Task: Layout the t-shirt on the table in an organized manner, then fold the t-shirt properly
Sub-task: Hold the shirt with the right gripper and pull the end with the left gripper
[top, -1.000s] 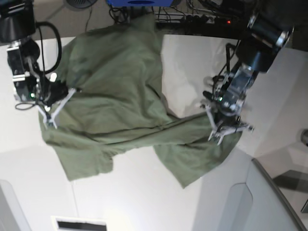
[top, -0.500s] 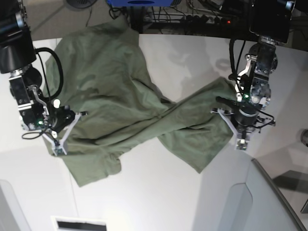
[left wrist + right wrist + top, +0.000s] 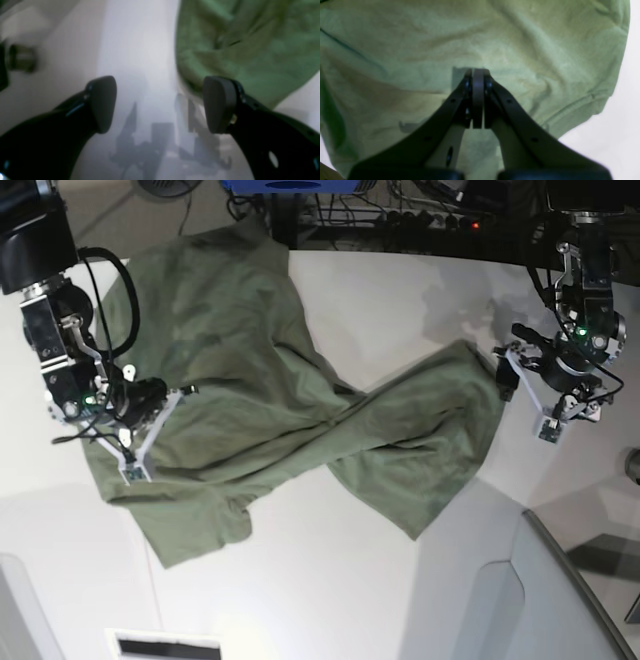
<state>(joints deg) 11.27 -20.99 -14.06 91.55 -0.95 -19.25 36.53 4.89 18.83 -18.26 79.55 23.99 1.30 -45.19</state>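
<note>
The t-shirt (image 3: 240, 350) should be pulled flat gently by its edge; the left claw (image 3: 160, 105) is wide and empty, the right claw (image 3: 477, 97) pinched closed

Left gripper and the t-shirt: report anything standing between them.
Nothing visible stands between the left gripper and the t-shirt; its jaws are open at the shirt's edge, with only bare table around. Contact is unclear.

T-shirt (image 3: 230, 340) is olive-green, plain, w/ darker green in the folds. Surface (image 3: 300, 580) is white w/ thin grey lines. Both hands (L (image 3: 160, 105) & R (image 3: 477, 72)) are black at the tips.
</note>
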